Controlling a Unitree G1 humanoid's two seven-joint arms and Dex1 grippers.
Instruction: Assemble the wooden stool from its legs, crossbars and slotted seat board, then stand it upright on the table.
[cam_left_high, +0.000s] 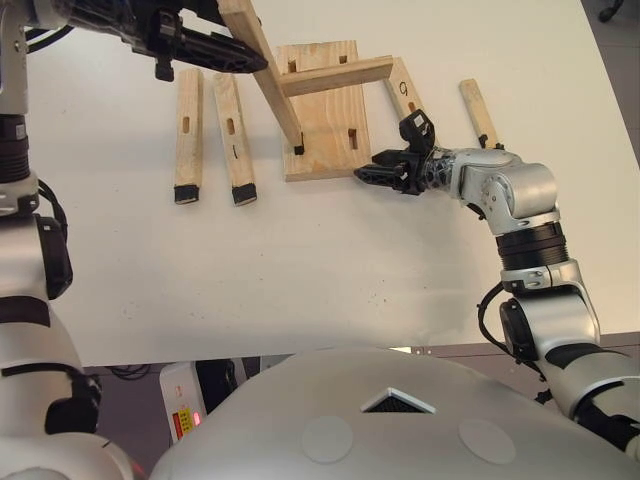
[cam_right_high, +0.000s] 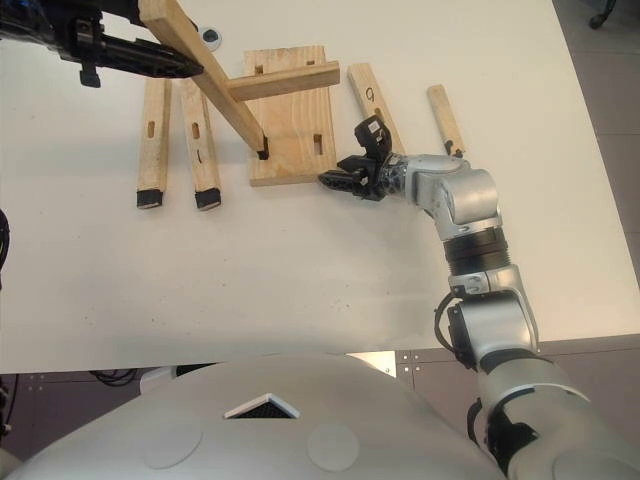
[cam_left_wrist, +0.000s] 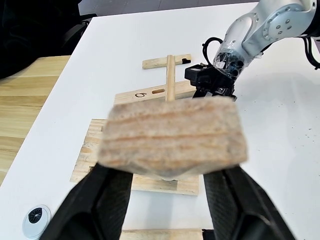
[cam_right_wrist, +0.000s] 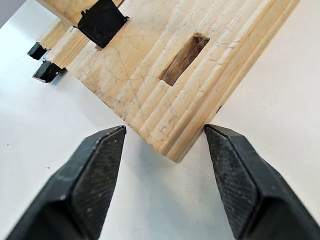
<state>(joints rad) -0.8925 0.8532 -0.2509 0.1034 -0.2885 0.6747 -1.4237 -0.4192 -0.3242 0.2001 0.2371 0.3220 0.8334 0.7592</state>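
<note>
- Left claw (cam_left_high: 240, 55) is up above the white counter (cam_left_high: 300, 280), clamped tight on a pale wooden stool leg (cam_left_high: 262, 55). The leg's thick end fills the space between its black fingers (cam_left_wrist: 100, 200).
- From that grip the leg slants down, and its black-capped foot meets a slot in the flat, slotted wooden seat board (cam_left_high: 325, 130).
- A thin wooden crossbar (cam_left_high: 340, 75) juts sideways from the held leg, above the board and pointing towards the right claw.
- Right claw (cam_right_wrist: 165, 131) is low at the counter, partly open, with the board's corner sitting between its two fingers.
- Just beyond the right claw lie another slotted leg (cam_left_high: 405, 95) and, farther out, a shorter wooden stick (cam_left_high: 480, 112).
- Below the left claw, two more slotted legs with black caps (cam_left_high: 188, 135) (cam_left_high: 233, 135) lie side by side on the counter, beside the board.
</note>
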